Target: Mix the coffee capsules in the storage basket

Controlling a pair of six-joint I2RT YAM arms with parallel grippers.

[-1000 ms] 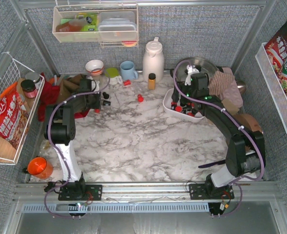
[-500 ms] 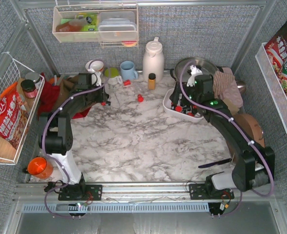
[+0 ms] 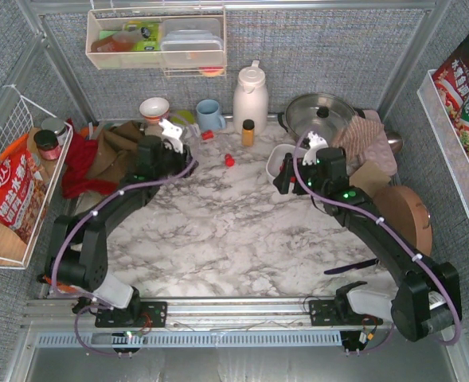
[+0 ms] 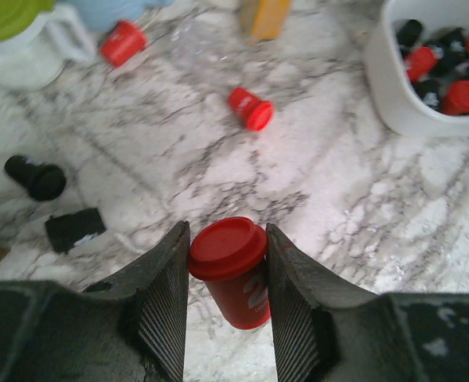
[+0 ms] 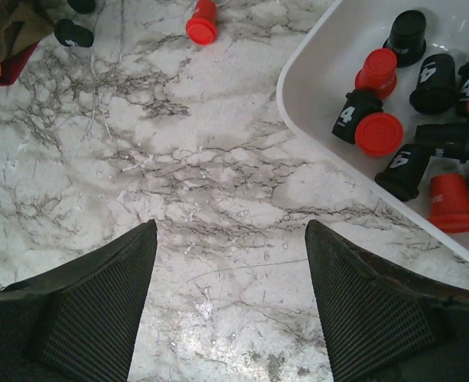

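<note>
My left gripper (image 4: 228,253) is shut on a red coffee capsule (image 4: 238,278) and holds it above the marble; in the top view this gripper (image 3: 182,161) is left of centre. The white storage basket (image 3: 275,164) holds several red and black capsules (image 5: 379,134) and shows in the left wrist view (image 4: 381,87) at the upper right. My right gripper (image 5: 230,263) is open and empty over bare marble, just left of the basket's rim (image 5: 310,91). Loose capsules lie on the table: a red one (image 4: 250,108), another red one (image 4: 123,43) and two black ones (image 4: 37,177).
An amber bottle (image 3: 248,132), a white jug (image 3: 250,97), a blue mug (image 3: 209,114) and a bowl (image 3: 154,107) stand along the back. A lidded pan (image 3: 322,114) and cloths are behind the basket. A red and brown cloth (image 3: 99,155) lies at the left.
My right gripper has moved from above the basket towards the front, over the marble. My left arm has reached forward and to the right, towards the table's middle.
</note>
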